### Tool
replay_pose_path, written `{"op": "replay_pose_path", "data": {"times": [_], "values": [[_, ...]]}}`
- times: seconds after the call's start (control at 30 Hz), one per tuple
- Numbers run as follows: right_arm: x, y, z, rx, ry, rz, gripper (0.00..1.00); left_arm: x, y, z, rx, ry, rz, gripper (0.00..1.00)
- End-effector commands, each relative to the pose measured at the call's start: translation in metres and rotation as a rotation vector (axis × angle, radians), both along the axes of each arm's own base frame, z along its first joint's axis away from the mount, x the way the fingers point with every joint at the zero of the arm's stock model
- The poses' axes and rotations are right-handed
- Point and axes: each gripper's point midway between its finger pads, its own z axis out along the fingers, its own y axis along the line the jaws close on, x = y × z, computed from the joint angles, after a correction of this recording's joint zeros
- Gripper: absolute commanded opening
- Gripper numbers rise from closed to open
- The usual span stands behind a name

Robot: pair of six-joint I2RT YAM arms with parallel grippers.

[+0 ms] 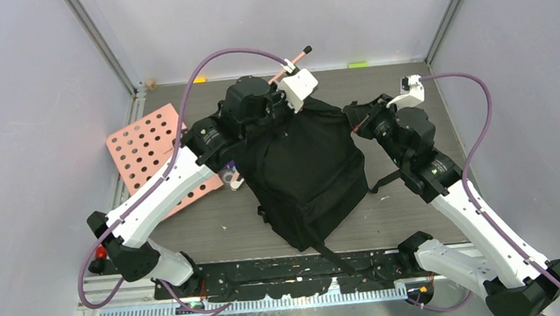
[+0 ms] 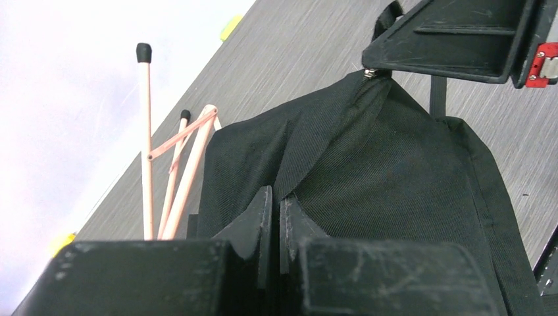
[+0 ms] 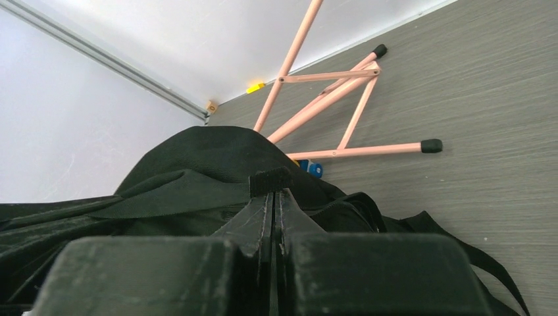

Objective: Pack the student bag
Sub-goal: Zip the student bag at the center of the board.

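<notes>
The student bag (image 1: 305, 175) is a large black backpack held up over the middle of the table, with a strap trailing toward the near edge. My left gripper (image 1: 288, 110) reaches over its far left top corner. In the left wrist view it (image 2: 276, 197) is shut, pinching a fold of the bag's black fabric (image 2: 395, 178). My right gripper (image 1: 354, 117) is at the bag's far right corner. Seen from the right wrist it (image 3: 275, 195) is shut on a short black webbing tab (image 3: 270, 180) of the bag (image 3: 197, 158). A silver zipper piece (image 2: 370, 72) shows beside that gripper.
A pink perforated board (image 1: 148, 149) lies left of the bag, partly under my left arm. A pink rod frame with black tips (image 3: 329, 99) stands behind the bag. A small blue item (image 3: 312, 168) peeks out beside it. Enclosure walls close in the back and sides.
</notes>
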Motion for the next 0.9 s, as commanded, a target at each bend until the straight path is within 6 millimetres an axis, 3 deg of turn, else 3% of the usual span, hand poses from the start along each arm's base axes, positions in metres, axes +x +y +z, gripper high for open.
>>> {"op": "replay_pose_path", "data": {"times": [0.0,0.23,0.43,0.57,0.63,0.8,0.87], "values": [[0.002,-0.066,-0.028,-0.145,0.104,-0.287,0.00,0.025,0.077,0.094,-0.172,-0.202,0.277,0.00],[-0.010,-0.080,-0.074,-0.122,0.178,-0.351,0.00,0.031,0.085,0.120,-0.230,-0.239,0.302,0.00],[-0.015,-0.084,-0.120,-0.150,0.267,-0.376,0.00,0.029,0.081,0.127,-0.264,-0.241,0.276,0.00],[-0.015,-0.094,-0.135,-0.175,0.277,-0.426,0.00,0.025,0.074,0.126,-0.278,-0.229,0.227,0.00],[-0.015,-0.098,-0.129,-0.175,0.264,-0.448,0.00,0.023,0.073,0.125,-0.276,-0.229,0.214,0.00],[-0.009,-0.103,-0.076,-0.172,0.163,-0.466,0.00,0.019,0.079,0.128,-0.266,-0.244,0.209,0.00],[-0.008,-0.109,-0.064,-0.198,0.141,-0.491,0.00,0.019,0.085,0.133,-0.276,-0.252,0.232,0.00]]}}
